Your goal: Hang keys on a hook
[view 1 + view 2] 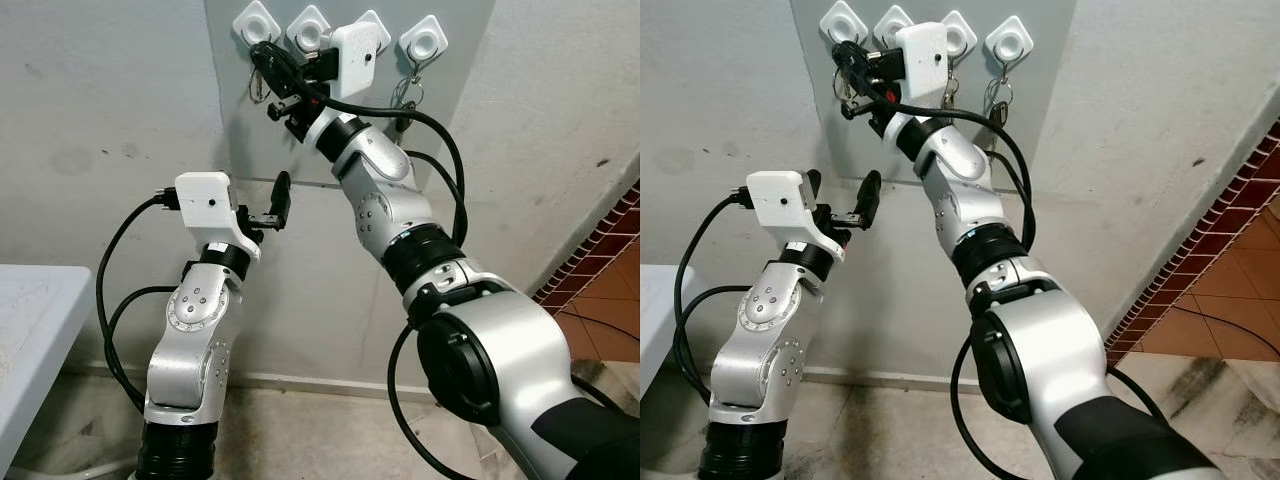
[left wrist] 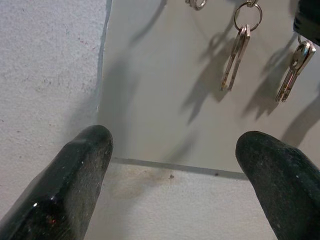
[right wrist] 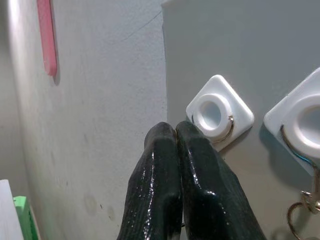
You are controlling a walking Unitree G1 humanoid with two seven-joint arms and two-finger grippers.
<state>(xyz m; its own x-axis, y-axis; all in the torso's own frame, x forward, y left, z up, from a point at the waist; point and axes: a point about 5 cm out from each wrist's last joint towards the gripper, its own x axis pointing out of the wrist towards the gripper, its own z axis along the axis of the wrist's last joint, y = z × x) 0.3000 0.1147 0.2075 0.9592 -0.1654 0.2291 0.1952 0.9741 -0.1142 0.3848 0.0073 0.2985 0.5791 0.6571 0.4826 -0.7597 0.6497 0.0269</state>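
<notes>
A grey board (image 1: 470, 60) on the wall carries a row of white diamond hooks. My right gripper (image 1: 262, 55) is raised to the leftmost hook (image 1: 256, 22), shut, with a bunch of keys (image 1: 260, 85) dangling under its tips. In the right wrist view the shut fingertips (image 3: 175, 132) sit just beside that hook's wire (image 3: 218, 112). Other keys (image 1: 998, 100) hang from the rightmost hook (image 1: 1012, 40), and another set (image 1: 950, 90) hangs under the third. My left gripper (image 1: 270, 205) is open below the board, holding nothing; two hanging key sets (image 2: 235, 65) lie ahead of it.
A white table (image 1: 30, 330) stands at the far left. Red tiles (image 1: 600, 260) run along the wall base and floor at the right. A pink strip (image 3: 46, 35) is fixed to the wall left of the board.
</notes>
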